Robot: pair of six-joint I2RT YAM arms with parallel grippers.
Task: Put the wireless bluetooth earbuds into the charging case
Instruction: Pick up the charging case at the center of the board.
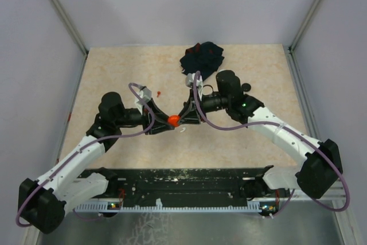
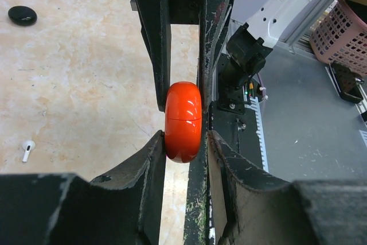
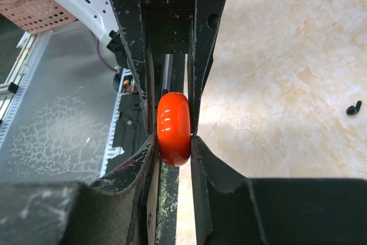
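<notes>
CASE CLAMPED, LID SHUT

The orange-red charging case (image 1: 172,120) is clamped by the right gripper between the left gripper's part-open jaws, its lid seam shut. A white earbud (image 2: 26,150) is seen at 9 o'clock of the left jaws, apart.

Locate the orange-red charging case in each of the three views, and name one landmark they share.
Top external: the orange-red charging case sits mid-table where the left gripper and right gripper meet.
Left wrist: the case is at picture centre, between the part-open jaws.
Right wrist: the case is just left of centre, pinched from both sides.
Shared landmark: the beige marbled tabletop.
</notes>
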